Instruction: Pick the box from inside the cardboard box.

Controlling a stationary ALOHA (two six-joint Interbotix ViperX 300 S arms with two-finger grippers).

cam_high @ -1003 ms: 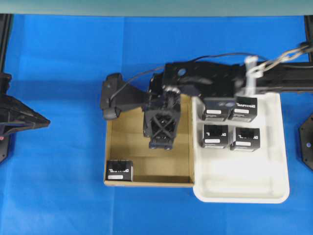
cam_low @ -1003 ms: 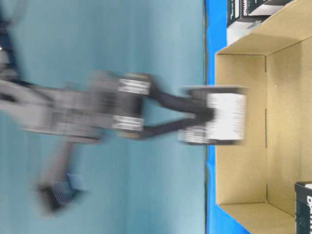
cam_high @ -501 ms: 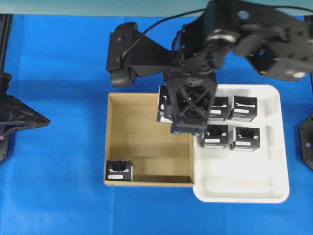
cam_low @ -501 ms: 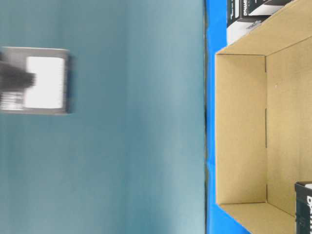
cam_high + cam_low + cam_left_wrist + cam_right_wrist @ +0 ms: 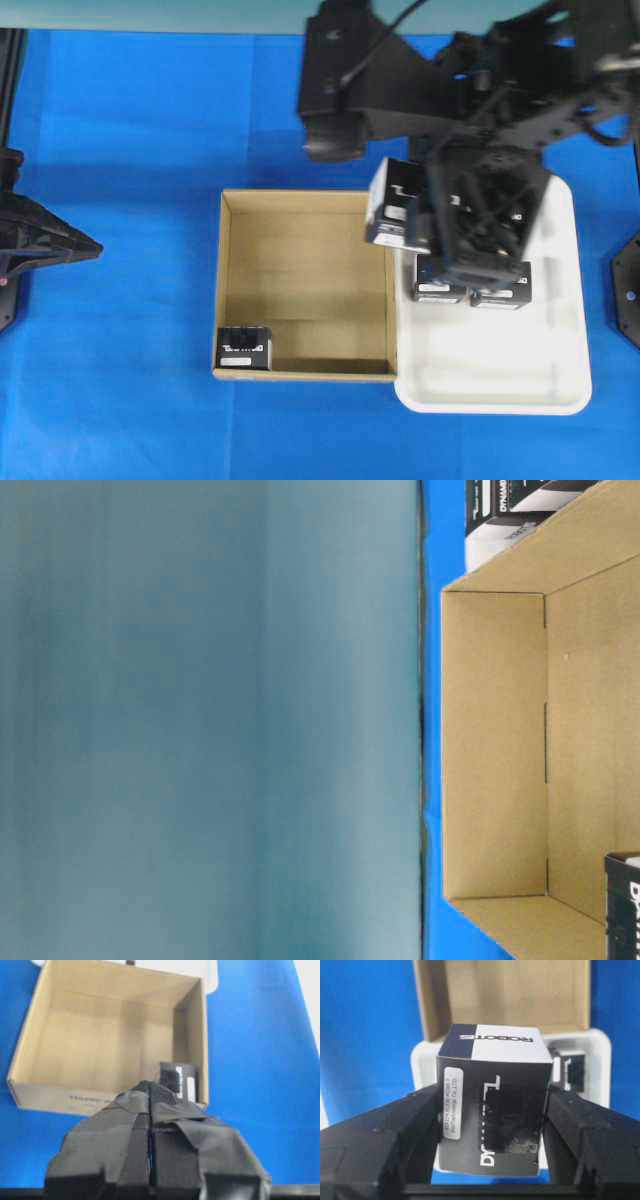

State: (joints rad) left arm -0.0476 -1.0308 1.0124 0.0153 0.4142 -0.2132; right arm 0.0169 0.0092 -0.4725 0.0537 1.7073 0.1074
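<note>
Black box (image 5: 492, 1110) clamped between right gripper (image 5: 490, 1130) pads, raised over the white tray's (image 5: 560, 390) near-carton edge, clear of the cardboard box (image 5: 228, 290) alongside. Left gripper (image 5: 150, 1110) pressed closed, parked far off.

White tray (image 5: 560, 395) on blue tabletop (image 5: 120, 130)

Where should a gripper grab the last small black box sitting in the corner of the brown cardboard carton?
Come straight down on the small black box. It sits hard in a corner of the brown cardboard carton, so two sides look blocked. A hedged pick: one finger on its free inward side, the other squeezed against the wall, or nudge it out of the corner first.
</note>
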